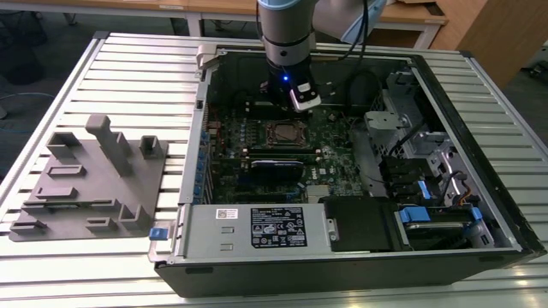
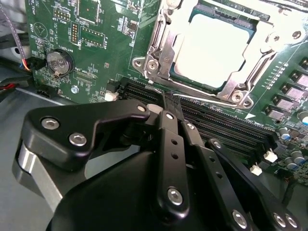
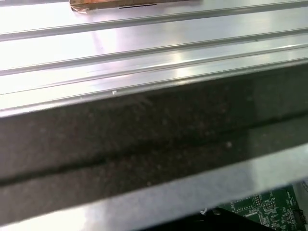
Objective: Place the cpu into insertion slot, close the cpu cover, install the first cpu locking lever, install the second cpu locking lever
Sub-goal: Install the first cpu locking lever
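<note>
The cpu [image 2: 211,48] lies in the insertion slot [image 1: 287,133], its silver top showing through the window of the cpu cover [image 2: 161,45], which lies flat over it. In the second wrist view my gripper [image 2: 169,102] has its black fingers pressed together, shut with nothing seen between them. Its tips sit just outside the socket's rim, over the long black memory slots [image 2: 221,122]. In the exterior view the gripper [image 1: 293,108] hangs inside the case just behind the socket. A thin metal lever [image 2: 155,57] runs along the cover's side.
The green motherboard [image 2: 96,38] carries a coin battery [image 2: 57,61]. The open computer case [image 1: 445,96] holds a power supply [image 1: 256,228] and drive bays [image 1: 428,212]. A grey fixture tray [image 1: 86,186] lies at the exterior view's left on the slatted table [image 3: 144,48].
</note>
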Tool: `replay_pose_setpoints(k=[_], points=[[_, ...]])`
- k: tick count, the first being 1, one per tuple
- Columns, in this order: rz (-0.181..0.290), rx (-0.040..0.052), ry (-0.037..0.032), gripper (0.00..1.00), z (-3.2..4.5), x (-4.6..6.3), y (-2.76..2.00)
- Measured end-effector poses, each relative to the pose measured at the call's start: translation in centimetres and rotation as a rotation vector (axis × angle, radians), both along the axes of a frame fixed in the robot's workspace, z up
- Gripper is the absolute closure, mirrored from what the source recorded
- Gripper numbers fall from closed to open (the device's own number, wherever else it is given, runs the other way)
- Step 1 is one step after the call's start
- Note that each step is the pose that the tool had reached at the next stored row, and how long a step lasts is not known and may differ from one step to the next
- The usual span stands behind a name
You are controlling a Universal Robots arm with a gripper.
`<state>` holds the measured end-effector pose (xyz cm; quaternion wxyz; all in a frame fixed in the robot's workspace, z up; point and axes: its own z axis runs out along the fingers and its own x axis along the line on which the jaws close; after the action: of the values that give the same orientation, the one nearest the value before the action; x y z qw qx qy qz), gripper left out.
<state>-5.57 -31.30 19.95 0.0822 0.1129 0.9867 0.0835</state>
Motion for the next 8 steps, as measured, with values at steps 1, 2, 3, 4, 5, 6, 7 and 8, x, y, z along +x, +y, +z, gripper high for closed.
replay_pose_setpoints(k=[1,2,3,4,5,6,7,8], points=[[0.000,0.0000,-0.0022,0.89,0.00,0.00,-0.03],[0.000,-0.0003,-0.0046,0.89,0.00,-0.01,-0.06],[0.000,-0.0006,-0.0075,0.89,-0.01,-0.02,-0.08],[0.000,-0.0008,-0.0110,0.89,-0.03,-0.03,-0.09],[0.000,-0.0009,-0.0149,0.89,-0.05,-0.05,-0.10],[0.000,-0.0009,-0.0192,0.89,-0.07,-0.08,-0.10],[0.000,-0.0008,-0.0233,0.89,-0.10,-0.14,-0.10],[0.000,-0.0008,-0.0265,0.89,-0.12,-0.22,-0.10]])
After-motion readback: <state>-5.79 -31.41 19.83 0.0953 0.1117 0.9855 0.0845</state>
